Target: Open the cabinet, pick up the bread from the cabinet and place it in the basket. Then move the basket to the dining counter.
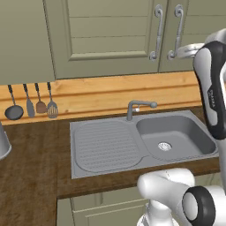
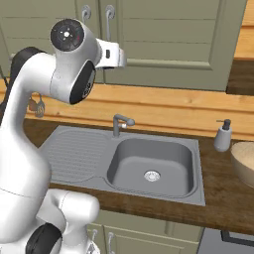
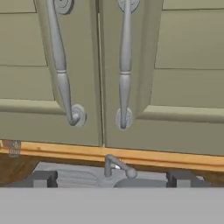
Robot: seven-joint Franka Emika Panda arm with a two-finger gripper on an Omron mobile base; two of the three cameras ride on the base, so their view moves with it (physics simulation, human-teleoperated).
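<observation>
Grey steel sink (image 1: 141, 143) in dark wooden worktop (image 1: 26, 176).

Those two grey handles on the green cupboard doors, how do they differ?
In the hand view, the left handle leans and bows sideways, its foot curling right. The right handle hangs nearly straight. The left one sits on the left door, the right one on the right door. Both are grey metal bars with round mounts.

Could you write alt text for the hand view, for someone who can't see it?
Two closed sage-green cabinet doors meet at a centre seam, each with a long curved grey handle. The open gripper faces them; a sink faucet shows below.
</observation>
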